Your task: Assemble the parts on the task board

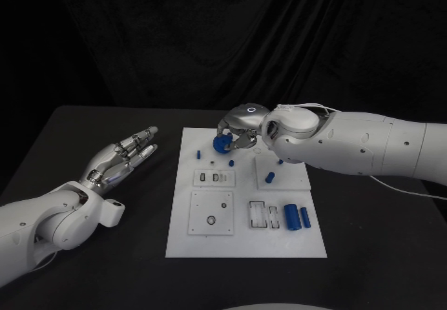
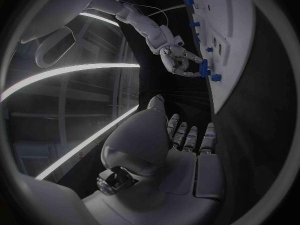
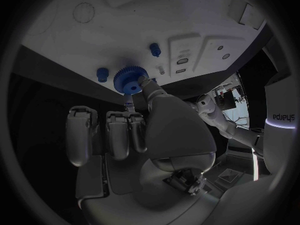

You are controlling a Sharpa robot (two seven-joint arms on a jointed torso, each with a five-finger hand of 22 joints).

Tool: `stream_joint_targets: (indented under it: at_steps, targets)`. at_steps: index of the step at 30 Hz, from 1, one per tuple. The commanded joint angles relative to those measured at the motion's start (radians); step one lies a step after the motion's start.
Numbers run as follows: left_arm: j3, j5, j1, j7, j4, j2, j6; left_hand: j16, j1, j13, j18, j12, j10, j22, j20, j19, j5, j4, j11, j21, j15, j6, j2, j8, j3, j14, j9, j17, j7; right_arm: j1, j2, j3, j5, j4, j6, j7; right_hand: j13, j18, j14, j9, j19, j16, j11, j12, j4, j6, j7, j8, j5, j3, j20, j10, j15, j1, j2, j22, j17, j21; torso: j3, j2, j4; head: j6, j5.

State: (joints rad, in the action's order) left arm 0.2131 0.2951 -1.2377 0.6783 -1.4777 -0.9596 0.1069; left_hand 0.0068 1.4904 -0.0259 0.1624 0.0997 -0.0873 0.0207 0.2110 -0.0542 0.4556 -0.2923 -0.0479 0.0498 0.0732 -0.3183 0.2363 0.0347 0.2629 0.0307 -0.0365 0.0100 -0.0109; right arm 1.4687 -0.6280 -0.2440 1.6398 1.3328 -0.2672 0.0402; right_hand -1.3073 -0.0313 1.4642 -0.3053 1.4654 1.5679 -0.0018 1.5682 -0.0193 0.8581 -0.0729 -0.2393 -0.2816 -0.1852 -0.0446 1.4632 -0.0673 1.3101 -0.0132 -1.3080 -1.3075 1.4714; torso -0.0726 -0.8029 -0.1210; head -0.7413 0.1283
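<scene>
A black tabletop (image 1: pixel 93 271) under dark drapes is carrying the white task board (image 1: pixel 244 245). The right hand (image 1: pixel 238 126) is pinching a blue gear (image 1: pixel 221 144) over the board's far end; the left hand (image 1: pixel 121 159) is hovering, fingers wide.

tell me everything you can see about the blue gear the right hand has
The blue gear is a small toothed wheel with a round hole through its centre, plastic by its look. The right hand pinches it between its fingers, over the far end of the white task board. It sits tilted, with its flat face turned toward the wrist camera. It does not touch the board.
</scene>
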Motion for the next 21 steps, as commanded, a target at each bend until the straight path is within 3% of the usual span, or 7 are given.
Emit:
stream_joint_targets:
  at_steps: [1,7,12,21]
  targets:
    - [-0.001,0.002,-0.001,0.168,0.000,0.003,-0.012,0.001,-0.002,0.001,0.019,0.003,0.004,0.000,0.004,0.002,-0.001,0.000,-0.003,-0.004,0.003,0.006,0.001,0.001,0.004,-0.005,0.000,-0.001,0.000,-0.005,0.008,0.001,0.005,-0.013,0.024,-0.002,-0.263,0.003,0.107,-0.271,0.033,0.003,-0.001,0.003,0.001,-0.011,-0.002,-0.089,-0.003,-0.007,-0.002,0.108,0.002,-0.009,0.002,-0.222,-0.263,-0.005,0.0008,-0.001,0.0004,-0.001,0.000]
    - [-0.001,0.002,-0.001,0.167,0.000,0.003,-0.014,0.001,-0.003,0.001,0.019,0.003,0.005,0.000,0.006,0.001,-0.002,0.000,-0.006,-0.004,0.005,0.008,0.001,0.001,0.004,-0.004,0.000,-0.001,0.002,-0.009,0.017,0.001,0.005,-0.031,0.035,0.002,-0.263,0.001,0.107,-0.259,0.029,0.003,-0.001,0.003,0.003,-0.019,-0.005,-0.065,-0.003,-0.013,-0.005,0.108,0.005,-0.011,-0.001,-0.220,-0.263,-0.010,0.0008,-0.002,0.0002,-0.004,-0.002]
    - [-0.001,0.002,-0.001,0.167,0.001,0.002,-0.014,0.001,-0.003,0.001,0.019,0.003,0.005,0.000,0.006,0.001,-0.002,0.000,-0.006,-0.004,0.005,0.008,0.001,0.001,0.004,-0.004,0.000,-0.001,0.002,-0.009,0.017,0.001,0.005,-0.034,0.045,0.006,-0.263,0.000,0.107,-0.239,0.025,0.003,0.001,0.003,0.001,-0.027,-0.007,-0.029,-0.003,-0.019,-0.010,0.108,0.009,-0.019,-0.005,-0.219,-0.263,-0.018,0.0013,-0.002,0.0021,-0.006,-0.002]
    - [-0.001,0.002,-0.001,0.167,0.002,0.003,-0.015,0.001,-0.003,0.001,0.019,0.003,0.005,0.000,0.006,0.001,-0.002,0.000,-0.006,-0.004,0.005,0.008,0.001,0.001,0.004,-0.004,0.000,-0.001,0.002,-0.010,0.016,0.001,0.005,-0.034,0.047,0.009,-0.263,-0.002,0.107,-0.230,0.021,0.003,0.001,0.003,0.001,-0.028,-0.008,-0.015,-0.003,-0.022,-0.011,0.108,0.011,-0.021,-0.007,-0.217,-0.263,-0.024,0.0017,-0.001,0.0027,-0.007,-0.003]
